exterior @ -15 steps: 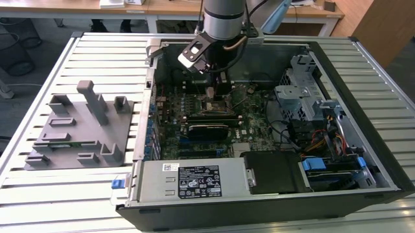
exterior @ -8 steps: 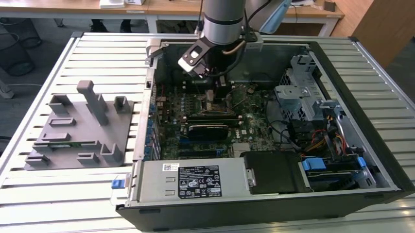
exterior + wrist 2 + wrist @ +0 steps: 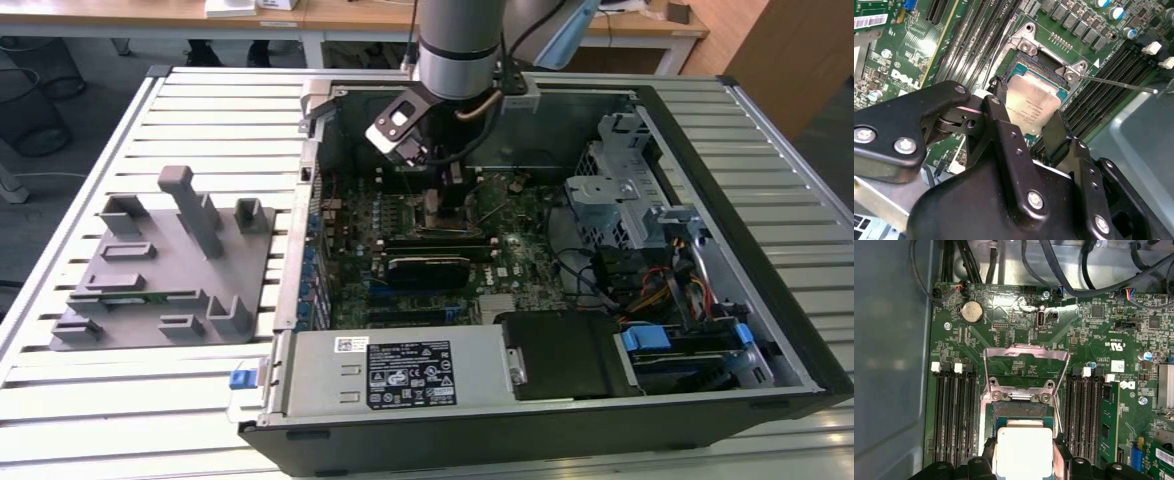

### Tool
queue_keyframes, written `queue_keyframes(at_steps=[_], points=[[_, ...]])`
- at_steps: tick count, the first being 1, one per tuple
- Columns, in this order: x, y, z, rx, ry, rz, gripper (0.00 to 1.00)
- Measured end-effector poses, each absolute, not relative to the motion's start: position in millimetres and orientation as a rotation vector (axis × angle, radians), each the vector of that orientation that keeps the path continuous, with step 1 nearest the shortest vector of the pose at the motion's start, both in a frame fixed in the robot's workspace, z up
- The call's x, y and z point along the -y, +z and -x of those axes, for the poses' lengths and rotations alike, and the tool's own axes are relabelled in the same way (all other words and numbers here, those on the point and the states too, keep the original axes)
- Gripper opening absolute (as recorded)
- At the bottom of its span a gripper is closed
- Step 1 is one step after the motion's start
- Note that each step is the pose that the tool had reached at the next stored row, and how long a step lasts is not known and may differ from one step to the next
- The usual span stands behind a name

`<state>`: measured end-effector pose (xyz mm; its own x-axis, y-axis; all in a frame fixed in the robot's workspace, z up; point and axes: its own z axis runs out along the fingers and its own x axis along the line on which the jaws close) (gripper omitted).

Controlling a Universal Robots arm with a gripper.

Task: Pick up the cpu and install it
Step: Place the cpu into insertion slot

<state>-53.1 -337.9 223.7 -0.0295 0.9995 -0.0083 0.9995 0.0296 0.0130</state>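
The cpu (image 3: 1033, 102), a flat silver-topped square with a thin green edge, sits between the two black fingers of my gripper (image 3: 1029, 109), which is shut on it. In the first wrist view the cpu (image 3: 1023, 447) hangs just over the open socket (image 3: 1020, 409), whose metal load plate (image 3: 1026, 356) is swung up. The exterior view has the gripper (image 3: 442, 172) reaching down into the open computer case, right above the motherboard's socket (image 3: 447, 215). Whether the chip touches the socket I cannot tell.
Rows of memory slots (image 3: 954, 415) flank the socket, and its thin lever (image 3: 1119, 84) sticks out to one side. Cables (image 3: 1064, 270) run along the case wall. A grey tray with upright posts (image 3: 147, 275) lies at the exterior view's left. The power supply (image 3: 394, 370) fills the case's near corner.
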Motion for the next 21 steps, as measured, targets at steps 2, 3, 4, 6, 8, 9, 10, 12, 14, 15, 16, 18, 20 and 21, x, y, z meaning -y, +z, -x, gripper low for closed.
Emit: queue_keyframes(at_steps=[2, 3, 4, 6, 8, 9, 10, 12, 14, 15, 16, 18, 20, 21], points=[[337.9, 220.9, 53.0, -2.243, 0.006, -2.178, 0.53], [337.8, 219.7, 52.8, -2.243, 0.006, -2.178, 0.53], [337.8, 218.6, 52.7, -2.243, 0.006, -2.178, 0.53], [337.8, 217.0, 52.7, -2.243, 0.005, -2.178, 0.53], [337.9, 216.7, 52.8, -2.243, 0.005, -2.178, 0.53], [337.8, 216.5, 52.7, -2.243, 0.005, -2.178, 0.53], [337.8, 216.1, 52.7, -2.243, 0.006, -2.178, 0.53], [337.8, 215.3, 51.9, -2.244, 0.006, -2.178, 0.53], [337.8, 214.2, 51.3, -2.243, 0.006, -2.178, 0.53], [337.8, 213.5, 51.2, -2.243, 0.006, -2.178, 0.53], [337.8, 212.9, 51.2, -2.243, 0.006, -2.178, 0.53], [337.8, 211.6, 51.2, -2.243, 0.006, -2.178, 0.53], [337.8, 209.9, 51.2, -2.243, 0.006, -2.178, 0.53], [337.8, 209.1, 51.2, -2.243, 0.006, -2.178, 0.53]])
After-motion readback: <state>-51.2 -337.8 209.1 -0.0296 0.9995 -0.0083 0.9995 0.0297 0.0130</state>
